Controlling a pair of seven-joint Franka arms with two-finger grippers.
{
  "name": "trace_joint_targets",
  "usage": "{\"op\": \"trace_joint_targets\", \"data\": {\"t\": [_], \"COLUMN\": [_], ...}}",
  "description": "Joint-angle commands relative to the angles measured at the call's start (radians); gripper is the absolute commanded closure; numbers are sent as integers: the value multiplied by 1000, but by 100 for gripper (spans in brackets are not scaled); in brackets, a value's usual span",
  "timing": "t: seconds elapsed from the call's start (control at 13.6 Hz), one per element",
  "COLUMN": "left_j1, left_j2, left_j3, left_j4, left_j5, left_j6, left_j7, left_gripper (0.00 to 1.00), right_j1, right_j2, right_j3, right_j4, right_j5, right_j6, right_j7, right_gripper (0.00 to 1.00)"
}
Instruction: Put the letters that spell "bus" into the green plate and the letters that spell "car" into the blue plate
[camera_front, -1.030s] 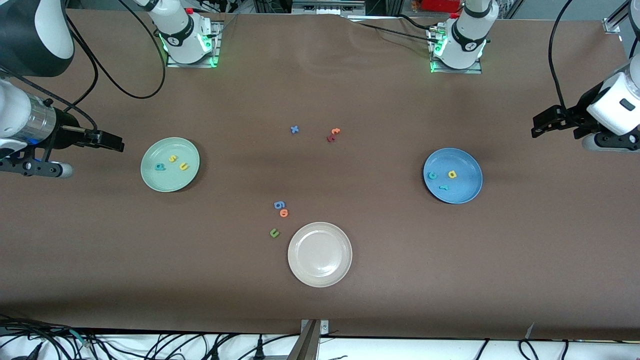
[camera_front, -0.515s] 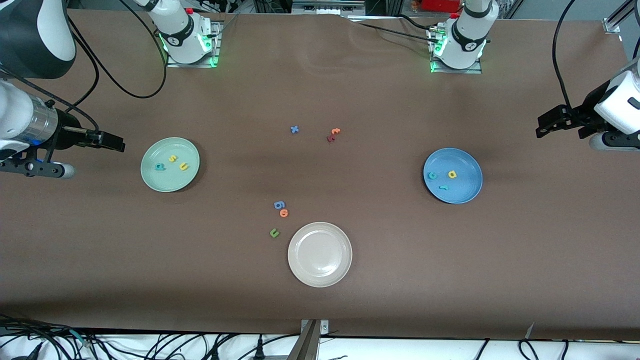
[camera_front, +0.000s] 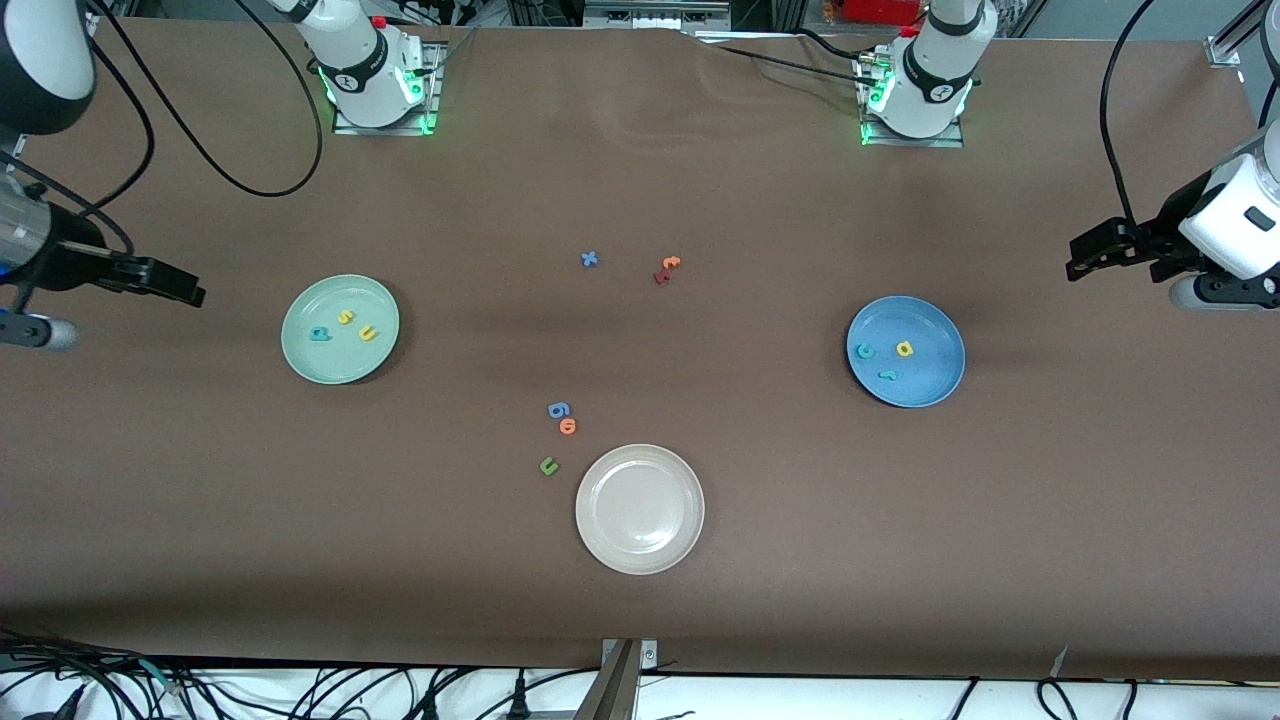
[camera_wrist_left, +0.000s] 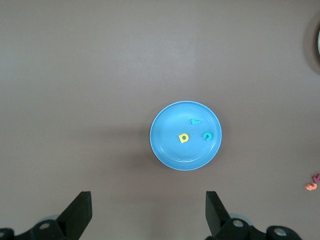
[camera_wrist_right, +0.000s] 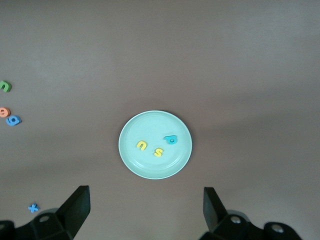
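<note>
Now b (camera_front: 320, 334), s (camera_front: 345, 317), u (camera_front: 367, 333) in green plate (camera_front: 300, 350); c (camera_front: 865, 351), a (camera_front: 904, 348), r (camera_front: 887, 376) in blue plate (camera_front: 935, 385), c at 9 o'clock. Left gripper (camera_wrist_left: 147, 210), right gripper (camera_wrist_right: 145, 207) raised at table ends, both wide open, empty.

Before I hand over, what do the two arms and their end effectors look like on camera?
Both arms have glossy white shells with black joints and trailing black cables; their bases glow green. The left end effector is black with two blunt fingers on a white wrist. The right end effector is black too, on a silver metal cuff.
</note>
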Motion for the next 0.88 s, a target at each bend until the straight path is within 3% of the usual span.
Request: {"op": "trace_joint_targets", "data": {"t": [0.0,0.22,0.59,0.81], "left_j1": [2,0,-1,0], "left_j2": [15,15,24,26], "left_j3": [-1,-1,-1,-1], "left_j4": [32,33,55,55], "left_j5": [-22,-23,-23,-23], "left_j6": [-5,-5,-5,-5], "left_j7": [10,7,10,12], "left_gripper": [0,0,0,0], "right_j1": [-7,-7,-7,-6], "right_j2": [-9,-9,-36,-41], "right_j3": [-27,-88,-119,-116], "right_j4": [1,1,1,21], "right_j5": [-9,-2,6,9], "right_j6": [2,-9,-61,-24], "right_j7": [-9,-9,-6,4], "right_gripper": [0,0,0,0]}}
